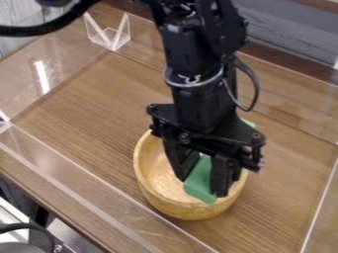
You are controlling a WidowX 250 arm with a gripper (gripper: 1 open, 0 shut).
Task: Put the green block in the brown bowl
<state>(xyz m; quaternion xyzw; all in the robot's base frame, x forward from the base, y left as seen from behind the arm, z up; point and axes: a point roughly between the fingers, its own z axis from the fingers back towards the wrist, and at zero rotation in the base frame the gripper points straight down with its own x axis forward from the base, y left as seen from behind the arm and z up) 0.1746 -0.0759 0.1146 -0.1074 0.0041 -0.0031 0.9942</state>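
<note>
The pincer (207,178) is gripping the green block (203,180), tilted, above the brown bowl (156,181), reaching past its right rim. Letting go here, the block is risking tipping against the rim or bouncing onto the table (93,94).

Soft, even indoor light; slightly blurry frame, glare on clear walls (53,74).

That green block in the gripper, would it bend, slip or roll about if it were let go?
The green block keeps flat faces and straight edges between the gripper fingers, so it is probably stiff. It looks about as long as the brown bowl is wide, but likely light. Flat-sided, it should slide or settle inside the bowl rather than roll.
</note>
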